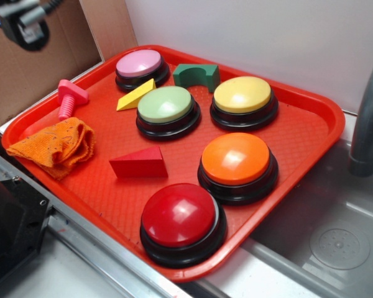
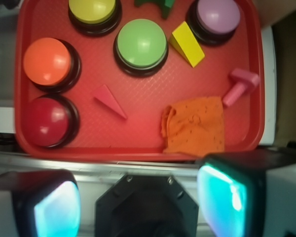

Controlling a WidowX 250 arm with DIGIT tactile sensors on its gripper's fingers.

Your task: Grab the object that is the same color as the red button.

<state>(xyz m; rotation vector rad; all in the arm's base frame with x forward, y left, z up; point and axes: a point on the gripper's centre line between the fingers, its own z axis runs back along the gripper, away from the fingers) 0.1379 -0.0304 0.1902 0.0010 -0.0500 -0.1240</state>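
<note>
tool (image 2: 138, 207) state: the two lit fingers (image 2: 56, 207) stand wide apart at the bottom of the wrist view, with nothing between them, and the tool sits high and outside the near rim of the red tray (image 2: 138, 150); in the exterior view only part of it shows at the top left corner. target: the red wedge (image 1: 140, 163) lies flat on the tray floor, near the middle, between the orange cloth (image 1: 56, 146) and the orange button (image 1: 237, 162), just up from the red button (image 1: 180, 218) whose colour it matches. hazard 1, colour confusion: wedge and tray are close in hue, so the wedge outline is weak from above and a descent could land off centre. hazard 2, shape: the faces slope and taper to a thin tip, so fingers closing across the taper would likely squeeze the block out sideways; closing across the flat parallel faces near the thick end appears safer. hazard 3, neighbours: the red button and orange button stand near the thick end, and a wide finger could strike a dome or its black base on the way down. hazard 4, wrong pick: the yellow wedge (image 1: 134, 95) has the same form and the pink bolt (image 1: 69, 97) is a related hue; neither is the target. hazard 5: the cloth lies near the tip side and could snag a finger if the approach drifts toward it.
</note>
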